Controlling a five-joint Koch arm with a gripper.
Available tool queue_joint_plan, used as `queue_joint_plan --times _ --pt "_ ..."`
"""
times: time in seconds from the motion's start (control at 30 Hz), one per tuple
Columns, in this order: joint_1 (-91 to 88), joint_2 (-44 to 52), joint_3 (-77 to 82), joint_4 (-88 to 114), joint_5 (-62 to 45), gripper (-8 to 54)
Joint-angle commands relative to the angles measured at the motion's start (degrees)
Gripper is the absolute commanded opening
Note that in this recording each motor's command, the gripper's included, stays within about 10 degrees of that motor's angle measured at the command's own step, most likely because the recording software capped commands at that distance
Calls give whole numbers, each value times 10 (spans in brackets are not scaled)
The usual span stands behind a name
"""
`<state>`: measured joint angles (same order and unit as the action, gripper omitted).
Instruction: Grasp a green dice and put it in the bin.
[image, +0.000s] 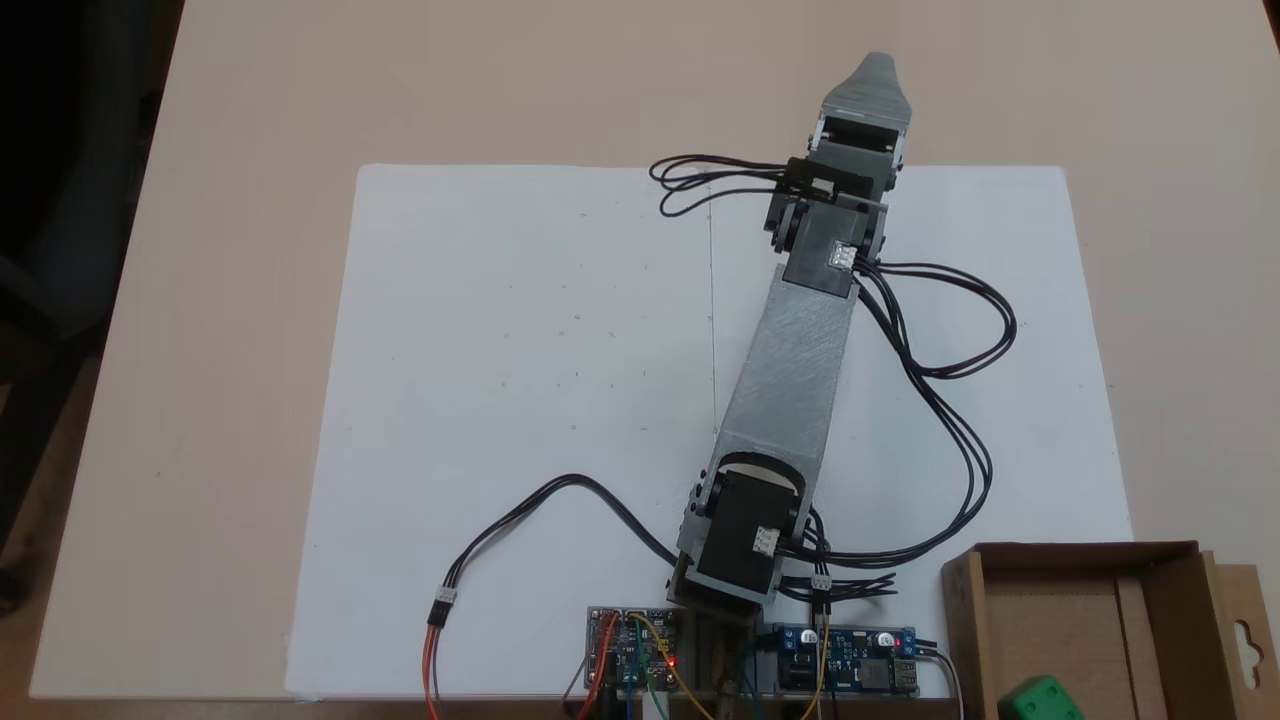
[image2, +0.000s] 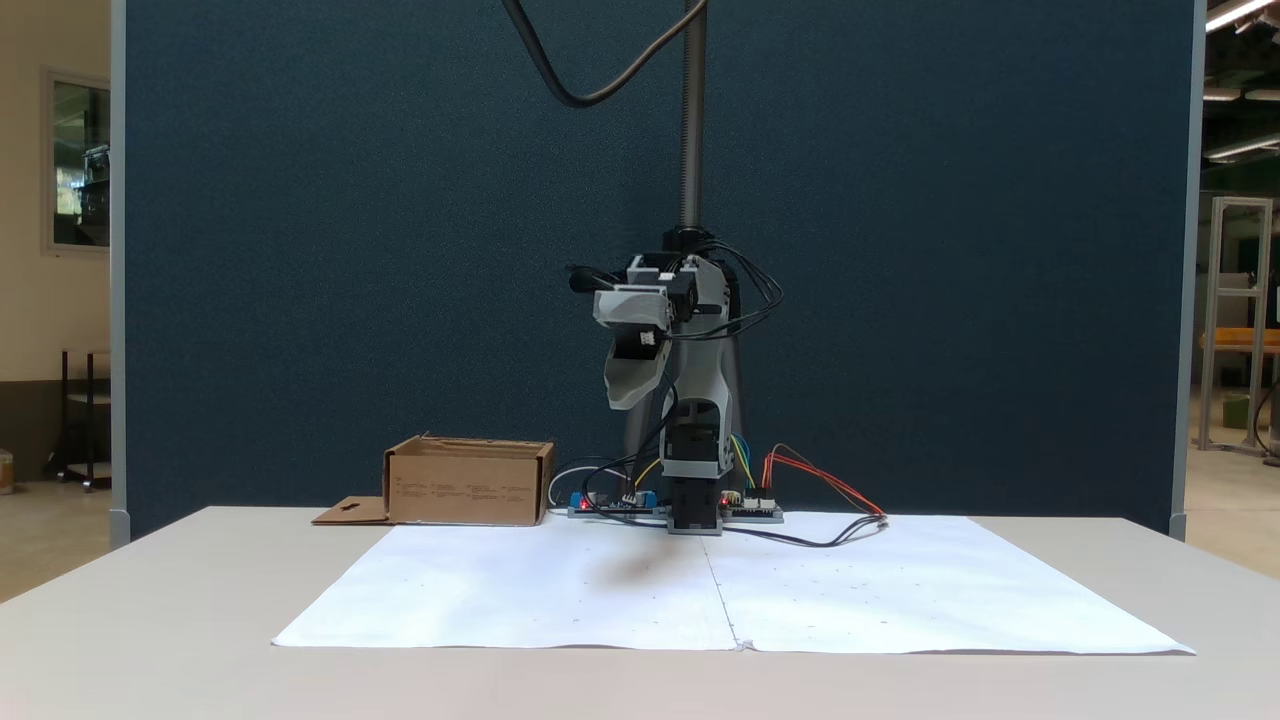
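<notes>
The green dice lies inside the bin, a brown cardboard box at the bottom right of a fixed view, and the frame edge cuts it off. In the other fixed view the bin stands left of the arm's base, and its walls hide the dice. The grey arm reaches out over the white paper, far from the bin. My gripper hangs in the air past the paper's far edge with its tip pointing mostly outward. Only one grey jaw shows. Nothing green is at the tip.
White paper sheets cover the middle of the beige table. Circuit boards and loose black cables sit around the arm's base. The bin's flap with a keyhole cutout lies flat on the table.
</notes>
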<state>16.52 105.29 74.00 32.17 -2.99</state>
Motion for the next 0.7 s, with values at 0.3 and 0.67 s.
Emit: queue_joint_plan --times 0.3,0.67 --pt "-9 104 226 -278 37 461" --pt "-34 154 347 -448 37 449"
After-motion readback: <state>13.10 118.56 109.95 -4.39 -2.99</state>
